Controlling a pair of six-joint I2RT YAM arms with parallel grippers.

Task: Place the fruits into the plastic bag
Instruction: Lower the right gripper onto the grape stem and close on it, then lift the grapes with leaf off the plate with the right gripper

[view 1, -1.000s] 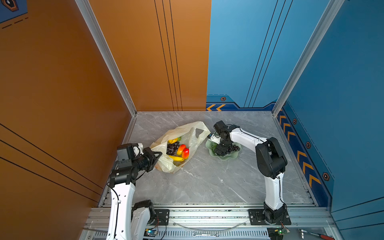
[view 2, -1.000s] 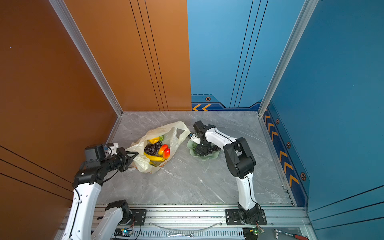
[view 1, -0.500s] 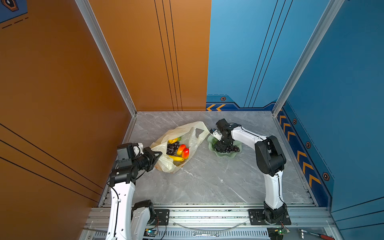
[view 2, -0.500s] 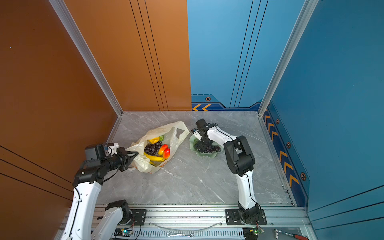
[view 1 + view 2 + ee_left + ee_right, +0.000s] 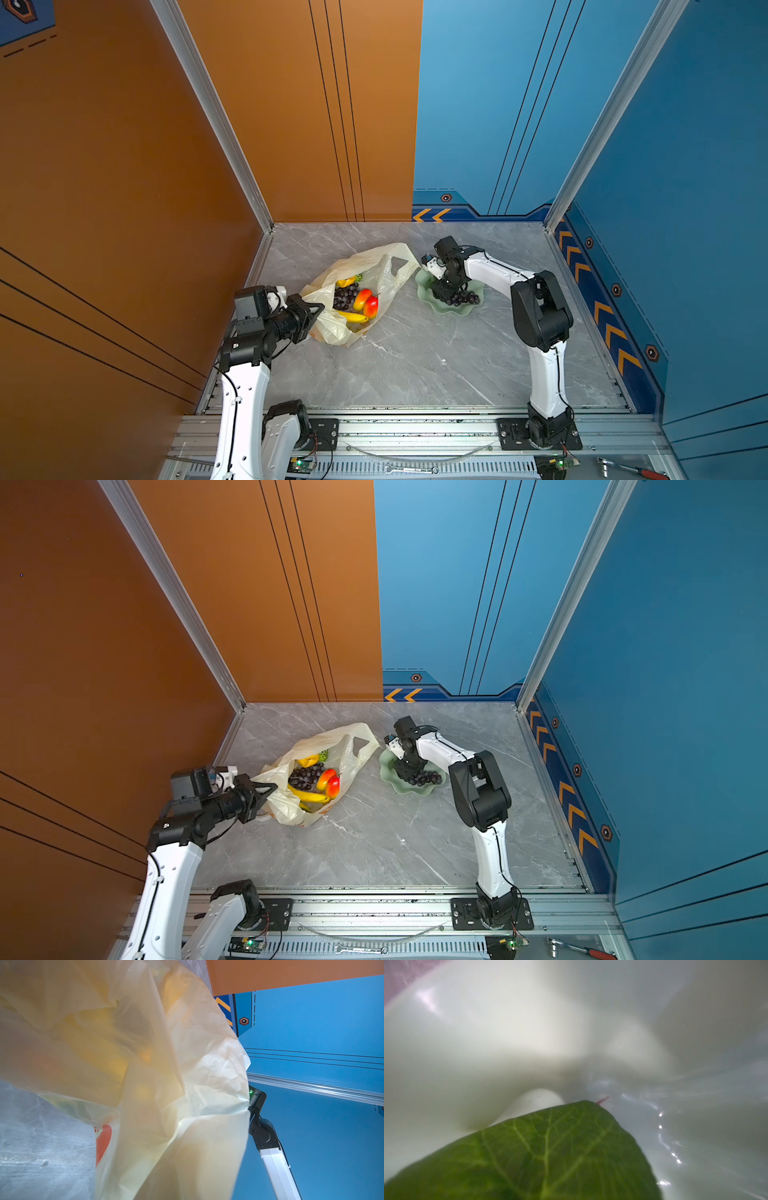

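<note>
The cream plastic bag (image 5: 386, 266) (image 5: 353, 737) lies open on the marble floor and fills the left wrist view (image 5: 187, 1084). Inside it are fruits: a purple grape cluster (image 5: 345, 296), two red-yellow mango pieces (image 5: 362, 298), a banana bunch (image 5: 353, 318) and a green one (image 5: 358, 276). My left gripper (image 5: 316, 309) (image 5: 268, 788) is shut on the bag's near rim. Another grape cluster (image 5: 463, 298) (image 5: 424, 778) lies in the pale green dish (image 5: 424, 278). My right gripper (image 5: 441, 289) (image 5: 403, 769) is down in the dish at that cluster's left end, its fingers hidden. A green leaf (image 5: 546, 1151) covers the lower part of the right wrist view.
Orange and blue walls close in the floor on three sides. The dish's inner wall (image 5: 488, 1043) is close to the right wrist camera. A wrench (image 5: 411, 469) and a red-handled tool (image 5: 627, 468) lie on the front rail. The right arm (image 5: 264, 1136) shows behind the bag.
My right gripper has shifted slightly right and back with the dish, still at the left end of the grape cluster. The left arm and the bag have stayed where they were.
</note>
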